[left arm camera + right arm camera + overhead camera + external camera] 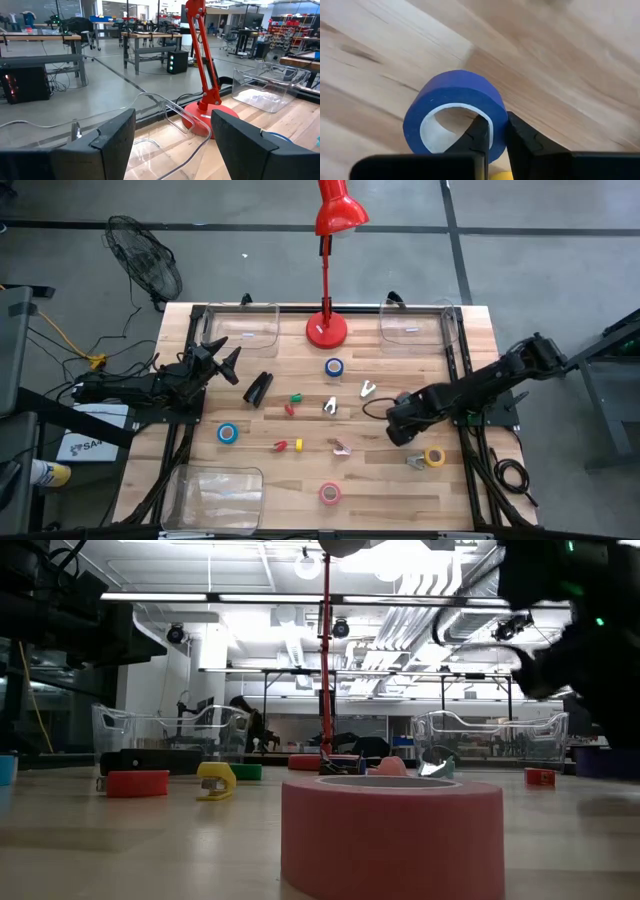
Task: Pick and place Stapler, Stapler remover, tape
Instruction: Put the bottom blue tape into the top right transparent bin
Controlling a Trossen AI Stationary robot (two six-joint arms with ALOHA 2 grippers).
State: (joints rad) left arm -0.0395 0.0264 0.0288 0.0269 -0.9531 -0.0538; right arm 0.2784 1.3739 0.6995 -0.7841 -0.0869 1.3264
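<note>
The black stapler [258, 388] lies flat on the table, just right of my open left gripper [225, 360] [172, 130], which hovers near the far left bin. My right gripper [398, 430] [496, 125] is shut on a dark blue tape roll [455, 107]; in the high view the gripper hides that roll. Other tape rolls lie flat: blue [333, 367], blue [228, 433], pink [329, 493] [392, 830] and yellow [434, 456]. Silvery staple removers [368, 389] [330, 406] [341, 447] rest mid-table. My right gripper pinches the blue roll's wall [492, 107], one finger [475, 137] inside the open centre and one [522, 137] outside. The fingers come from above, pointing almost straight down. The roll is tilted with its hole toward the wrist camera and seems lifted above the table.
A red lamp stands with its base [326, 330] at the far edge. Clear bins sit at the far left [245, 330], far right [415, 325] and near left [215, 495]. Small red, green and yellow pieces [295, 397] [281, 445] lie mid-table. A fan [145, 265] stands off the table.
</note>
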